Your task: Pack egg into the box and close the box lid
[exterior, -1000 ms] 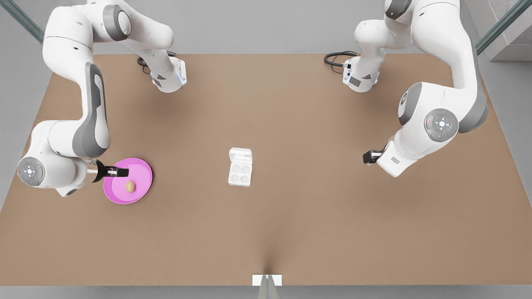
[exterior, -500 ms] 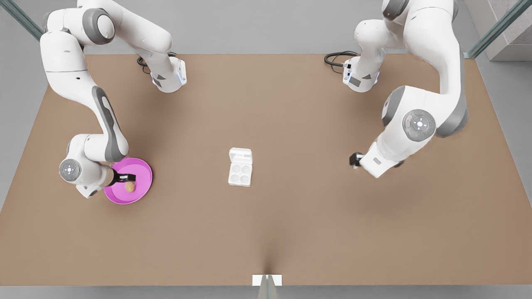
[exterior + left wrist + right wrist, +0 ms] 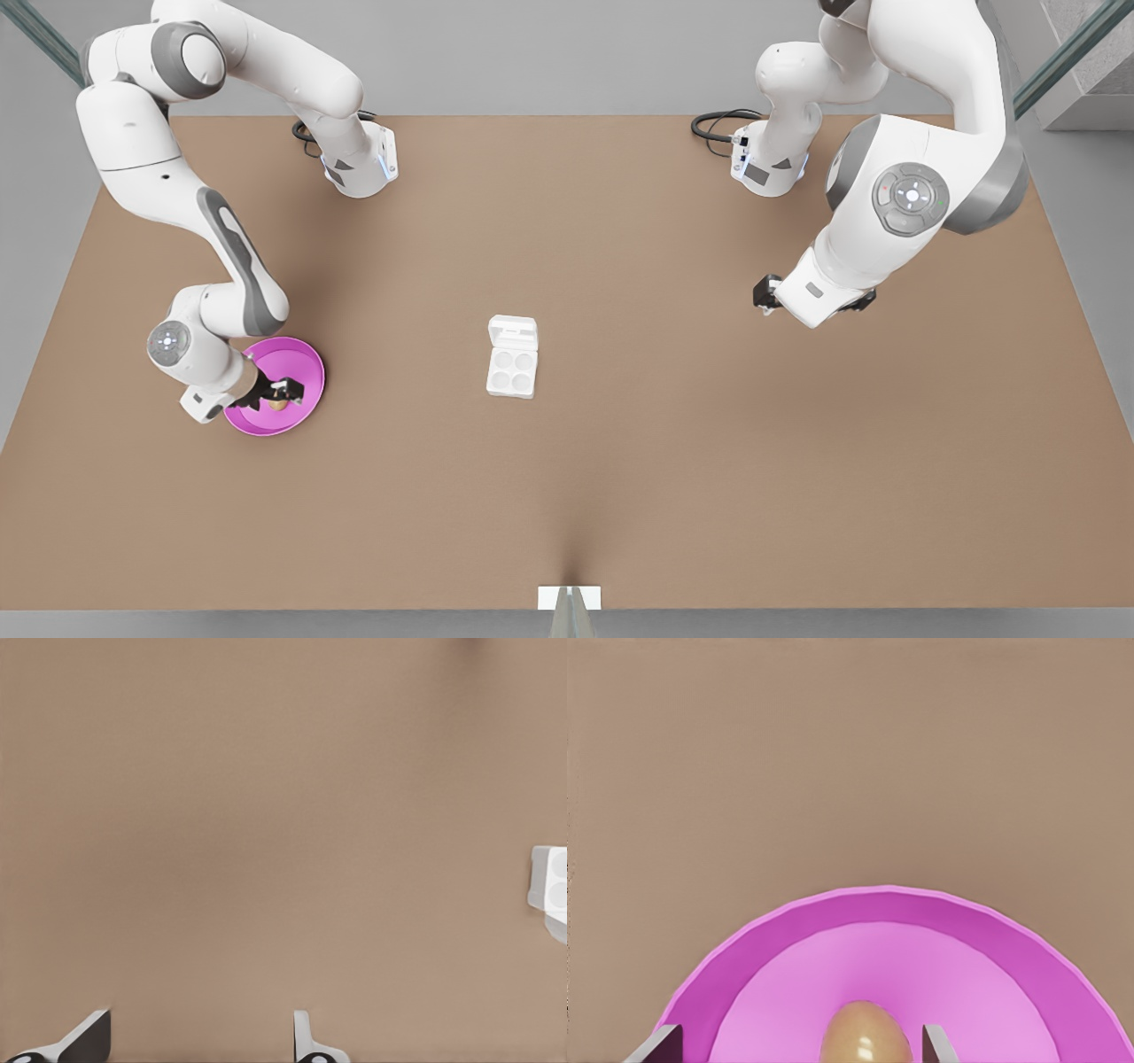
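Tan egg (image 3: 278, 404) on pink plate (image 3: 306, 368), white box (image 3: 512, 369) open, lid (image 3: 513, 333) flat

The egg (image 3: 866, 1035) is cut off by the right wrist view's edge, as is the pink plate (image 3: 1028, 957); in the front view the right gripper (image 3: 282, 391) mostly covers it. The box (image 3: 551, 890) is cropped in the left wrist view

Right gripper (image 3: 282, 391) fingers spread, straddling egg (image 3: 866, 1036) on pink plate (image 3: 306, 359). Box (image 3: 512, 356) alone mid-table (image 3: 620, 478); left gripper (image 3: 764, 292) at its 3 o'clock, well apart.
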Controlling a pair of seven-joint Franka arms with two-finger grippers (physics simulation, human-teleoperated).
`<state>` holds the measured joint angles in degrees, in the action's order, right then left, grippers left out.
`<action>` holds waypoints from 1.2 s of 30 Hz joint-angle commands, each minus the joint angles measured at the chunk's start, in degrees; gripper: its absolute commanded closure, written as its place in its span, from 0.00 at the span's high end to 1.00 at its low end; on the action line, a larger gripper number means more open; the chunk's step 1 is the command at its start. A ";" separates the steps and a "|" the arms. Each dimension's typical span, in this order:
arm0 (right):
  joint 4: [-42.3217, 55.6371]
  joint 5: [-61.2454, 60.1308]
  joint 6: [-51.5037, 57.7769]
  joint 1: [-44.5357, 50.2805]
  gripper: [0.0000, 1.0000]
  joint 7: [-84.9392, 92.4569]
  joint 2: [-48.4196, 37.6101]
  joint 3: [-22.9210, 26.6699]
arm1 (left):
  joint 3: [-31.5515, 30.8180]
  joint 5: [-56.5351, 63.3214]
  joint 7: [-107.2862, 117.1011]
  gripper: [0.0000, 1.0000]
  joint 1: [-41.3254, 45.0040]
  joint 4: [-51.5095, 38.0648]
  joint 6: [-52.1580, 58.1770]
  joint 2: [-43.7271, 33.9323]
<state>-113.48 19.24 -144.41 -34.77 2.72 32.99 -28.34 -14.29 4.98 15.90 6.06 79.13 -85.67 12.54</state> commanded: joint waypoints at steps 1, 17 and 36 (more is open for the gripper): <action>-0.25 0.10 -2.98 -0.12 1.00 0.18 -0.12 0.04 | -0.04 0.12 0.10 1.00 0.00 -0.03 0.77 -0.06; -4.91 4.40 -6.85 -3.55 1.00 0.62 1.64 0.65 | 0.05 0.30 0.01 1.00 0.00 0.06 0.77 0.11; -5.00 4.40 -8.16 -3.81 0.78 0.62 2.25 0.65 | 0.05 0.30 0.01 1.00 -0.08 0.15 0.95 0.02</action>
<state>-118.50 23.72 -152.49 -38.57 2.91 35.27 -27.67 -14.20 5.24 15.91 6.06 79.30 -84.82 12.64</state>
